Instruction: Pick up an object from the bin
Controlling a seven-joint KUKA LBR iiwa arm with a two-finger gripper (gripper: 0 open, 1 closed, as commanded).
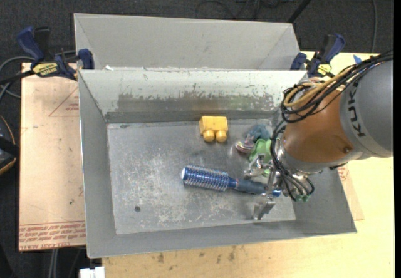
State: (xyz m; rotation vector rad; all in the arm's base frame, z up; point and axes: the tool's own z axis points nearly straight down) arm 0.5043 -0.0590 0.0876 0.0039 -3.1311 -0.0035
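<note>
Hanging low in the bin's [94,145] front-right corner, the pincer [263,206] sat at the floor, just by the front wall. Couldn't tell whether it was released or clenched; nothing visibly gripped. Nearest thing: a blue brush [207,178] w/ bristly cylinder head, lying flat nr the middle of the floor, its dark-blue handle pointing right and ending just beside the pincer, under the wrist cables. Contact btw handle and pincer: couldn't tell. A small heap [255,142] of green, teal and pinkish bits lay by the right wall, partly hidden by the arm's [313,133] orange cover. A yellow block [213,128] w/ two round knobs rested nr the back wall, well apart from the pincer.
</note>
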